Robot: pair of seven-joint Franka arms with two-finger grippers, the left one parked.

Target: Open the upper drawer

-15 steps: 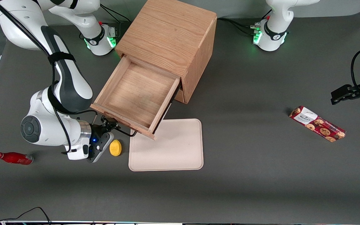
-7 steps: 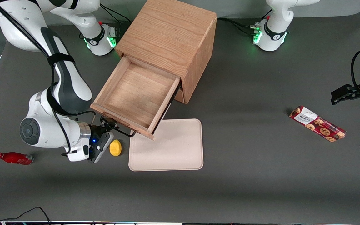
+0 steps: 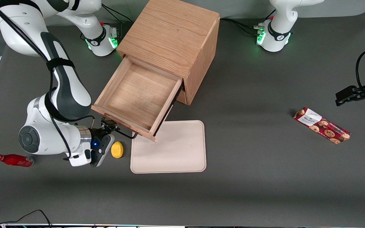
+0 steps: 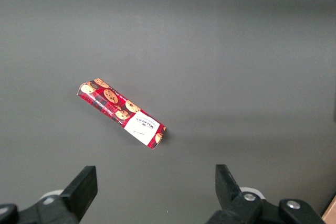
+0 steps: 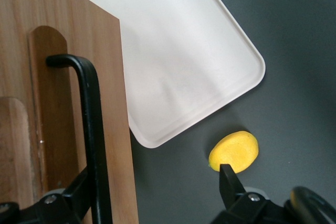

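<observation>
Since earlier, the arm has barely moved. Its end effector point(image 5: 152, 195) sits at the pulled-out upper drawer point(image 3: 135, 95), fingers spread around the handle point(image 5: 92, 129), not squeezing it.

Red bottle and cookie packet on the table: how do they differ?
The red bottle is round; the cookie packet is boxy, with cookie pictures. The bottle lies toward the working arm's end of the table, near the open pincer by the upper drawer; the packet lies toward the parked arm's end. Both are red and lie flat.
</observation>
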